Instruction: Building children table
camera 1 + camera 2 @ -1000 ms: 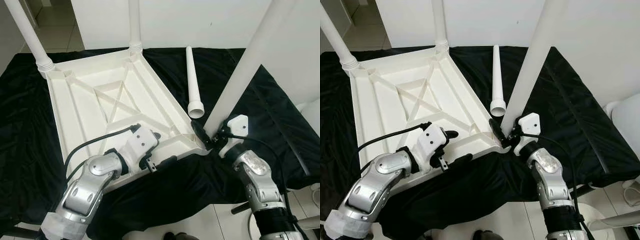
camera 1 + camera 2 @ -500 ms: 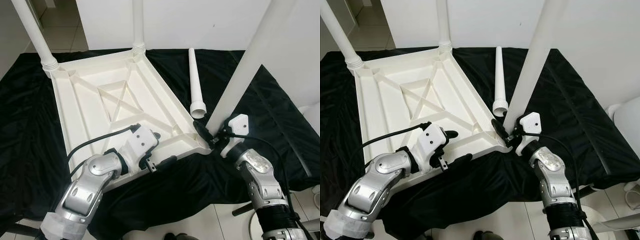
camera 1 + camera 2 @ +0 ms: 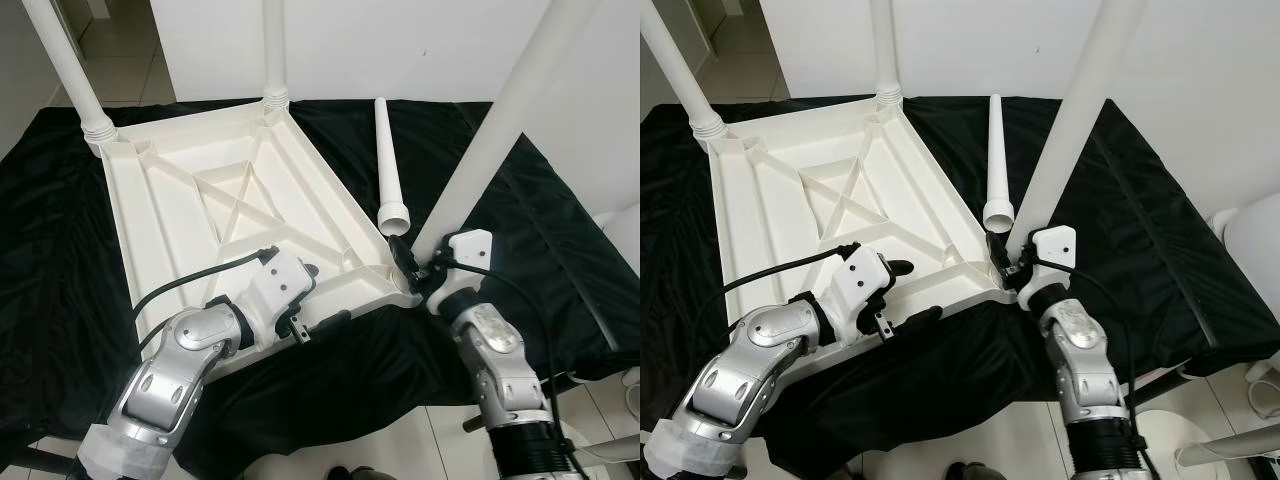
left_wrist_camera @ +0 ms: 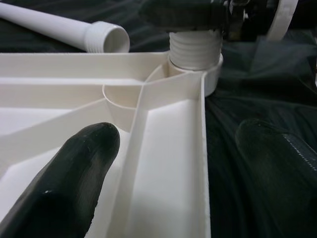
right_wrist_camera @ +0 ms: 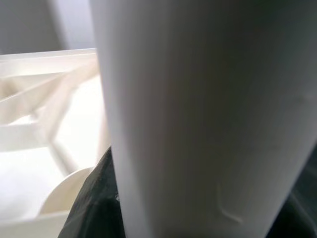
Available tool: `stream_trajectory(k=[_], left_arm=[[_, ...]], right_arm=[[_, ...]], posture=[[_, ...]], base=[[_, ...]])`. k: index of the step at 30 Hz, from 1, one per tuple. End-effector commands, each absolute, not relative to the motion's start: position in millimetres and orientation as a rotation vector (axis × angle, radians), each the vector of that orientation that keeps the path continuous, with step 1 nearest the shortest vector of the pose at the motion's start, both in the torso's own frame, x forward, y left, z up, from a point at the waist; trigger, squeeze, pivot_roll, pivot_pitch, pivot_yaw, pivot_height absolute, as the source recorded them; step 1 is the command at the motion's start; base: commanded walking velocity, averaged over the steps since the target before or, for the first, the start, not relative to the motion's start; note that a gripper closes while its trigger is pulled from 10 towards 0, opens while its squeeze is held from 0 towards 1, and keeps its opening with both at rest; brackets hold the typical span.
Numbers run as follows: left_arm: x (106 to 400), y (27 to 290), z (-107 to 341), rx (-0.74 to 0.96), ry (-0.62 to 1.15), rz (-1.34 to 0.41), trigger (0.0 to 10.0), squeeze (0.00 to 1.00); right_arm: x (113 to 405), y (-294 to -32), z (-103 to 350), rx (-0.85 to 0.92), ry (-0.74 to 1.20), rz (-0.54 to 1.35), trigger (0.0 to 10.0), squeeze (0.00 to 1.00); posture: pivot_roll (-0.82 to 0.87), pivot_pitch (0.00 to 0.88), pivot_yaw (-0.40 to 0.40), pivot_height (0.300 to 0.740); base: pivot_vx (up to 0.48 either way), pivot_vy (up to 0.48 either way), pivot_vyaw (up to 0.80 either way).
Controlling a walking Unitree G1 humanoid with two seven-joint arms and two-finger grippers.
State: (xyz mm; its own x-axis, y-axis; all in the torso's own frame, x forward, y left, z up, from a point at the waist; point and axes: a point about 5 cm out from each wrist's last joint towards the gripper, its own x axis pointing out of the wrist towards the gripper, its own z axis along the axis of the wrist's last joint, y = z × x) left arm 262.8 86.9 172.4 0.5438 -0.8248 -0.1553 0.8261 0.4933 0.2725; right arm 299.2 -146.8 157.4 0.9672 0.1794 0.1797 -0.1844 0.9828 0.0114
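Note:
A white plastic tabletop lies upside down on a black cloth. Two white legs stand in its far corners. A third leg stands tilted at the near right corner, its threaded end in the corner socket. My right gripper is shut on this leg just above the socket, one finger against it. A fourth leg lies loose on the cloth beside the tabletop. My left gripper is open and straddles the near rim, one finger inside and one outside.
The black cloth covers the whole low surface and ends near my feet at pale floor tiles. A white wall stands behind. A white rounded object sits at the right edge.
The view has shifted a little. My right forearm has swung slightly left toward the corner, still holding the leg. The left arm has not moved.

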Motion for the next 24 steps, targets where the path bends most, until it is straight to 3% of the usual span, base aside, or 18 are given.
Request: stream_trajectory(k=[1, 7, 23, 24], left_arm=[[267.8, 90.6, 174.7, 0.345, 0.002, -0.943, 10.0, 0.00], [268.8, 92.4, 175.0, 0.346, 0.005, -0.935, 10.0, 0.00], [266.5, 94.2, 175.2, 0.349, 0.011, -0.931, 10.0, 0.00], [266.6, 94.6, 175.2, 0.348, 0.012, -0.927, 10.0, 0.00]], right_arm=[[295.3, -141.9, 141.4, 0.040, -0.089, 0.067, 10.0, 0.00], [287.2, -126.2, 135.8, 0.105, -0.052, -0.145, 10.0, 0.00], [279.9, -113.0, 145.0, 0.131, -0.090, -0.079, 10.0, 0.00], [279.7, -113.5, 145.9, 0.132, -0.097, -0.071, 10.0, 0.68]], posture=[[0.07, 0.123, -0.028, 0.740], [0.07, 0.130, -0.026, 0.740], [0.10, 0.141, -0.024, 0.740], [0.10, 0.141, -0.026, 0.740]], base=[[0.000, 0.000, 0.00], [0.000, 0.000, 0.00], [0.000, 0.000, 0.00], [0.000, 0.000, 0.00]])
